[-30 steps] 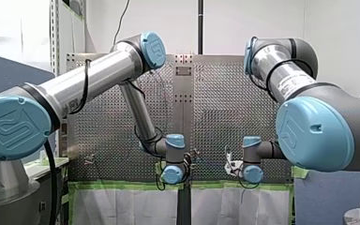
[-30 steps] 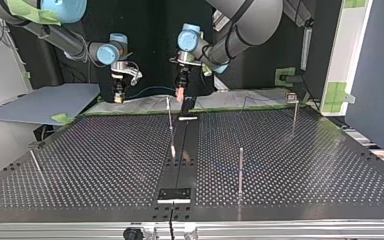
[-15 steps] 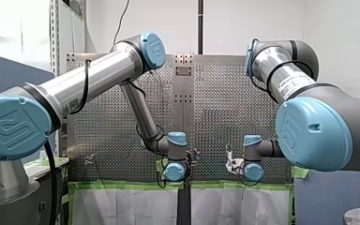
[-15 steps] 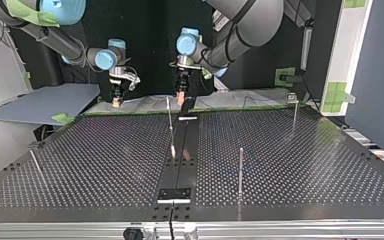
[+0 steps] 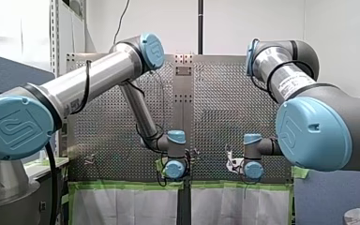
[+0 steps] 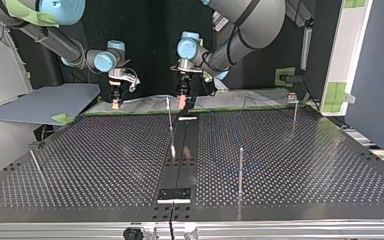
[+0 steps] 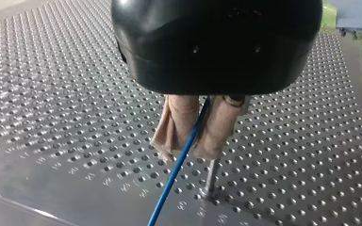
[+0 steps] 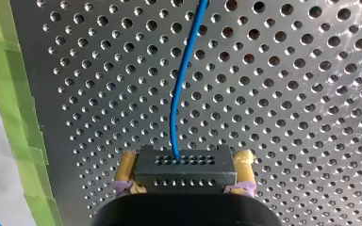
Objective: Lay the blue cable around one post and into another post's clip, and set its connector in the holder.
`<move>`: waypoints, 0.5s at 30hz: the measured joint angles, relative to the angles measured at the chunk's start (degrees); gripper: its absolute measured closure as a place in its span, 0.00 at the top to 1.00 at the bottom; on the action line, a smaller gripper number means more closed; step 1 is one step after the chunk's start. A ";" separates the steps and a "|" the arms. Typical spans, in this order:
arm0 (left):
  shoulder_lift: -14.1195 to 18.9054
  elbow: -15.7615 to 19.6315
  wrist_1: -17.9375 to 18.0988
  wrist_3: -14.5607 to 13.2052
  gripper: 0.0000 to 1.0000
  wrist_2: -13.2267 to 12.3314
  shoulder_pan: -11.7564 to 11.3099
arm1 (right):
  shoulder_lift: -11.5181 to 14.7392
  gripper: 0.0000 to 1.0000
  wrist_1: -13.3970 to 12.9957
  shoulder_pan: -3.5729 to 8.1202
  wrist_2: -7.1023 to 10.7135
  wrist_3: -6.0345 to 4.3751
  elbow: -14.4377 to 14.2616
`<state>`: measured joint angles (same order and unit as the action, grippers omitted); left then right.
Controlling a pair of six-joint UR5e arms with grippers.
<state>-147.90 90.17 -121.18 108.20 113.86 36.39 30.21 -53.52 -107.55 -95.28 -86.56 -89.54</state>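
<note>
In the left wrist view my left gripper has its beige pads shut on the thin blue cable, which runs on past the fingertips over the perforated plate. A slim metal post stands just beyond those fingertips. In the right wrist view my right gripper is shut with its yellow pads on the cable's black connector block; the blue cable leaves the block and runs ahead over the plate. In the top view both grippers hang at the table's far edge, my left gripper at the middle and my right gripper to its left.
In the top view a thin post stands by my left gripper. Another post rises at the right of the middle, and a post with a small clip stands far right. A black plate lies at the near edge. Green tape lines the plate's border.
Both grippers shifted slightly: my right gripper went a little to the top view's left and lower, and my left gripper rose a little by the thin post. Both grips are unchanged.
</note>
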 joint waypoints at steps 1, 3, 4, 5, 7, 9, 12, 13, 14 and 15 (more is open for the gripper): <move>-0.21 -0.13 -0.01 0.34 0.22 -0.24 -0.12 | 0.00 0.03 -0.01 0.00 0.00 0.02 0.00; -0.65 -0.52 -0.25 1.06 0.22 -0.66 -0.33 | 0.00 0.03 -0.05 0.00 0.02 0.04 0.01; -0.80 -0.72 -0.44 1.25 0.22 -0.77 -0.39 | 0.00 0.03 -0.06 0.00 0.03 0.04 0.01; -0.97 -0.94 -0.68 1.40 0.22 -0.87 -0.44 | 0.00 0.03 -0.09 0.00 0.04 0.05 0.02; -1.37 -1.52 -1.19 1.60 0.22 -1.08 -0.54 | 0.00 0.03 -0.22 0.00 0.07 0.05 0.01; -1.69 -2.14 -1.55 1.75 0.22 -1.26 -0.62 | 0.00 0.03 -0.37 0.00 0.08 0.02 0.02; -1.90 -3.14 -2.08 2.01 0.22 -1.43 -0.74 | 0.00 0.03 -0.40 0.01 0.12 0.02 0.07; -1.92 -3.50 -2.35 2.05 0.22 -1.43 -0.79 | -0.01 0.03 -0.36 0.01 0.13 0.02 0.10; -1.94 -3.84 -2.67 2.07 0.22 -1.43 -0.84 | -0.01 0.03 -0.32 0.02 0.14 0.01 0.13; -1.96 -4.28 -3.05 2.06 0.22 -1.44 -0.93 | 0.00 0.03 -0.28 0.08 0.15 -0.03 0.19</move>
<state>-149.86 85.89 -124.23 110.26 112.42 35.46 30.21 -53.80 -107.48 -95.13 -86.58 -89.36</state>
